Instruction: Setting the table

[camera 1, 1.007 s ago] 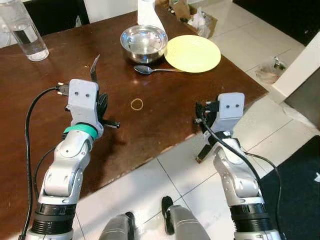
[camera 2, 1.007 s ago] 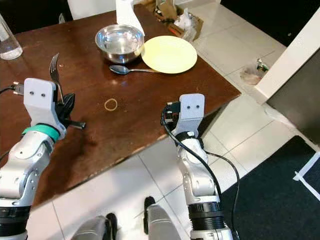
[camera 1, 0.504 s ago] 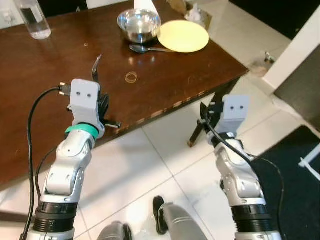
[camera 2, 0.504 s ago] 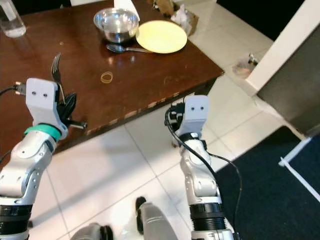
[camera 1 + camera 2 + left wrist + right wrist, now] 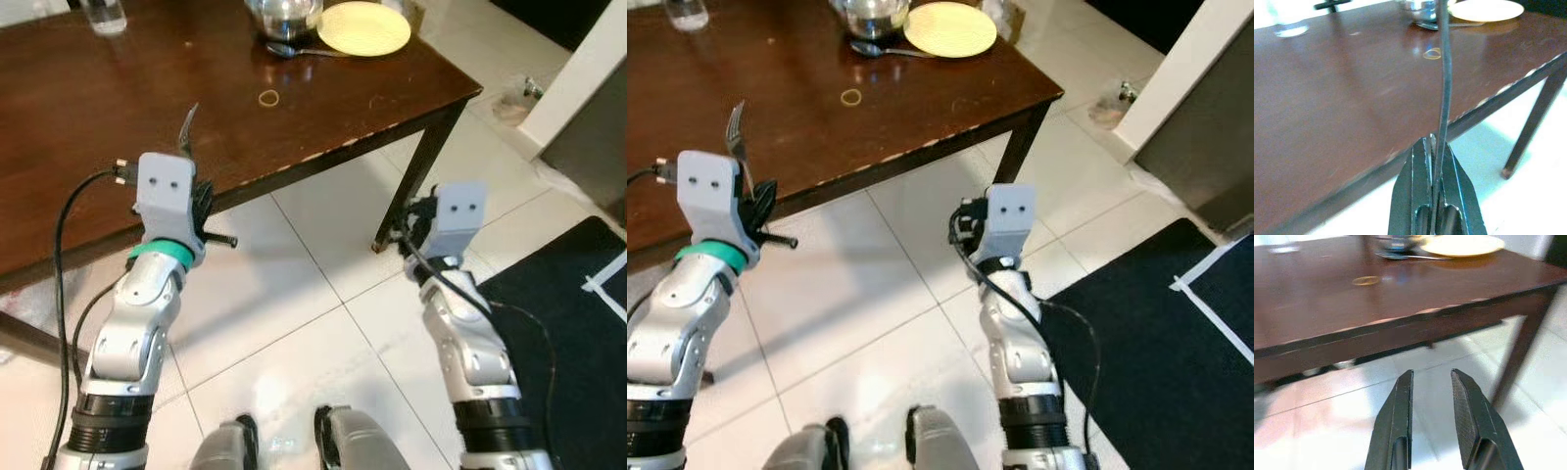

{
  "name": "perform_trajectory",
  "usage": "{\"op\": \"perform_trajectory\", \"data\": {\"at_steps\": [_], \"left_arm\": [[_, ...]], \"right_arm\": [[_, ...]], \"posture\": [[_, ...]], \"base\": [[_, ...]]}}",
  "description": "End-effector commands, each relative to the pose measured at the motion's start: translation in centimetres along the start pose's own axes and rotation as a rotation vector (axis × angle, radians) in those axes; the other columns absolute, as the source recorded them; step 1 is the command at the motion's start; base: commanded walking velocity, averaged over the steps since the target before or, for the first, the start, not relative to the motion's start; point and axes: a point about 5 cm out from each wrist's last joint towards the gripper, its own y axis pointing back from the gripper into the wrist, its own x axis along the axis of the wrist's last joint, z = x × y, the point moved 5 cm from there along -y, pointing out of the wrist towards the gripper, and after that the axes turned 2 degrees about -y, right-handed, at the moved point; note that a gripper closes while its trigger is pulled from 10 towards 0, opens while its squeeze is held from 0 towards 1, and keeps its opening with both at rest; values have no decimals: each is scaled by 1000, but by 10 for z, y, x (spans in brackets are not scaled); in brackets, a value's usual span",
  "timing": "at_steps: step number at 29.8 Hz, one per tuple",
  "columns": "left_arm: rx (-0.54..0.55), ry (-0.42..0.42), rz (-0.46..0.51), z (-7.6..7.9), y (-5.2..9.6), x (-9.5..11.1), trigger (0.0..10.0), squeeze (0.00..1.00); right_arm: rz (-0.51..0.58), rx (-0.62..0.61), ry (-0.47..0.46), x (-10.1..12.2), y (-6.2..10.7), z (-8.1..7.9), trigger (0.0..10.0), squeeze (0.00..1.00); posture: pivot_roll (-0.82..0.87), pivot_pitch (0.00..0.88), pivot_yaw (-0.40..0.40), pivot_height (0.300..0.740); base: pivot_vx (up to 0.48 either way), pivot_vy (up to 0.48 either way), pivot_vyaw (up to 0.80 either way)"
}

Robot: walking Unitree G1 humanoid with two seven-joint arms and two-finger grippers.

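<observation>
Fork (image 5: 186, 130): held upright in the left gripper (image 5: 1437, 147), handle pinched between the two black fingers, tines up and curving slightly. It sits over the near edge of the dark brown wooden table (image 5: 118, 117), on the left side of the scene.

Left gripper: clamped tight on the fork handle; fingers pressed together with the thin metal shaft rising between them in the left wrist view.

Right gripper (image 5: 1431, 396): fingers parted with a narrow gap, nothing between them. It hangs over the white tiled floor (image 5: 323, 294), off the table, near the right front table leg (image 5: 411, 186).

Far end of the table: yellow plate (image 5: 363, 26) at the far right corner; steel bowl (image 5: 284, 15) just to its left, touching or nearly so; spoon (image 5: 299, 50) lying just in front of the bowl, handle pointing toward the plate. A small ring-shaped band (image 5: 268, 97) lies nearer, alone on the wood. Base of a clear glass vessel (image 5: 103, 18) at the far left.

Dark rug (image 5: 578, 323) on the floor at right.
</observation>
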Motion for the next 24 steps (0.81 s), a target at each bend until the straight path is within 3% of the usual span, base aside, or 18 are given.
{"op": "perform_trajectory", "data": {"at_steps": [1,8,14,17,24], "left_arm": [[4,-2,-16,-1,2,-6,10000,0],[5,-3,-18,-1,2,-6,10000,0],[11,12,-32,-1,2,-9,10000,0],[12,10,-34,-1,2,-9,10000,0],[26,5,-39,-1,1,-11,10000,0]], "right_arm": [[-13,-1,-3,-4,3,2,10000,0],[-14,9,-8,-4,3,-1,10000,0],[-20,28,-28,-5,4,-3,10000,0],[-17,43,-80,-3,4,-4,10000,0],[-20,72,-76,-3,5,-9,10000,0]], "posture": [[-127,70,38,740],[-125,71,38,740],[-128,68,38,740],[-128,69,38,740],[-130,65,37,740]], "base": [[-356,0,0],[-314,0,0],[0,0,0],[0,0,681],[0,0,783]]}}
